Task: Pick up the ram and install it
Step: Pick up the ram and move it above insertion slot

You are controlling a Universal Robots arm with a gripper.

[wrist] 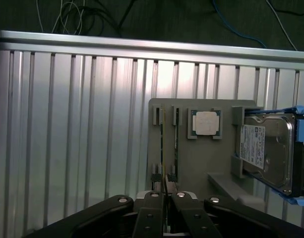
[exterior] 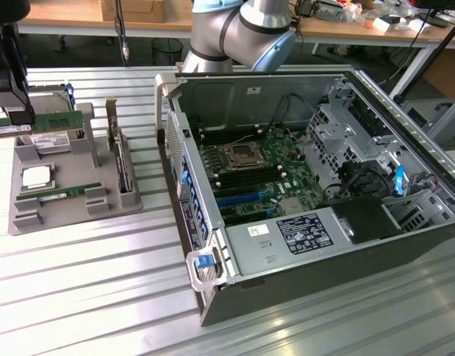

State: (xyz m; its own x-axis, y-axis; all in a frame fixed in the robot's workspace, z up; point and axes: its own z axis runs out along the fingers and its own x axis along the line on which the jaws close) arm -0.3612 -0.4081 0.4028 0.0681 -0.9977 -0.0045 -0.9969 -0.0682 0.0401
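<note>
Item, pick-up step: my fingers [wrist: 165,194] pinched nearly shut on the ram [wrist: 165,181], held edge-on high above the grey tray [wrist: 191,163] on the tabletop [wrist: 67,124], well apart from the open computer [exterior: 286,282]; installing, I judge, not yet begun.

**Ram held on edge above the tray**

The ram [exterior: 60,120] is a long, narrow green stick with small black chips. It stands level on its long edge, apparently pinched between the fingers of the gripper [wrist: 165,194]. It hangs above the grey tray [exterior: 67,216], at the exterior view's left.
</note>
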